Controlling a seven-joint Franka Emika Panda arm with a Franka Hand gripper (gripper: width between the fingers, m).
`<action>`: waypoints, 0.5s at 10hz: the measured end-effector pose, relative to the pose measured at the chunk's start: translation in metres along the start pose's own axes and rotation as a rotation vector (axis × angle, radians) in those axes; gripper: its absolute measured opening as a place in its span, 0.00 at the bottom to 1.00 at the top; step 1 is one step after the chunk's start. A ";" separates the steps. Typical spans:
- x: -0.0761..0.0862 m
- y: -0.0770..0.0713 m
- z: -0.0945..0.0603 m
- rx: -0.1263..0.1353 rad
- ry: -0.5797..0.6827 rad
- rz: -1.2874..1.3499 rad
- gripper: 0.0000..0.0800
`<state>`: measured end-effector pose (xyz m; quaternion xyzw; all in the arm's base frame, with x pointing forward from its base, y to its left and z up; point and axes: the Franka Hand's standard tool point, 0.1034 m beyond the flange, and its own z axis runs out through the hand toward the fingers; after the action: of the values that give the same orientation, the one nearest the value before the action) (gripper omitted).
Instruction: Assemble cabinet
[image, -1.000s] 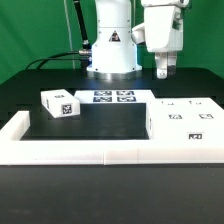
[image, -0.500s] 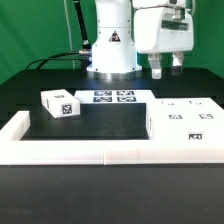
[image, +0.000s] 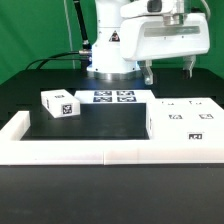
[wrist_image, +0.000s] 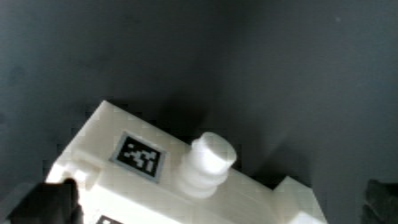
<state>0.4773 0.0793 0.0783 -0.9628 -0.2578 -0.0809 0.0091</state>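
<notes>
The cabinet's large white body (image: 184, 121) lies flat on the table at the exterior view's right, with markers on its top. A small white cabinet block (image: 59, 103) with markers stands apart at the left. My gripper (image: 171, 70) hangs open above and behind the body, its two fingers spread wide and holding nothing. The wrist view looks down on one corner of the body (wrist_image: 125, 135), which bears a square marker (wrist_image: 139, 155) and a short white round peg (wrist_image: 210, 160). Two dark fingers show at the picture's edges.
The marker board (image: 113, 97) lies flat in front of the robot base (image: 111, 50). A long low white border rail (image: 90, 152) runs along the front, with a side arm (image: 17, 127) at the left. The table is black.
The gripper has turned about its own axis and come down a little, so its fingers now stand side by side and far apart in the exterior view. The parts have not moved.
</notes>
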 end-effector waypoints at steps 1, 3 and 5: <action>0.000 -0.001 0.000 0.005 0.001 0.085 1.00; 0.001 -0.005 0.002 0.011 -0.001 0.239 1.00; 0.006 -0.013 0.011 0.001 0.012 0.350 1.00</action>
<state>0.4776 0.0942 0.0677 -0.9924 -0.0861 -0.0839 0.0250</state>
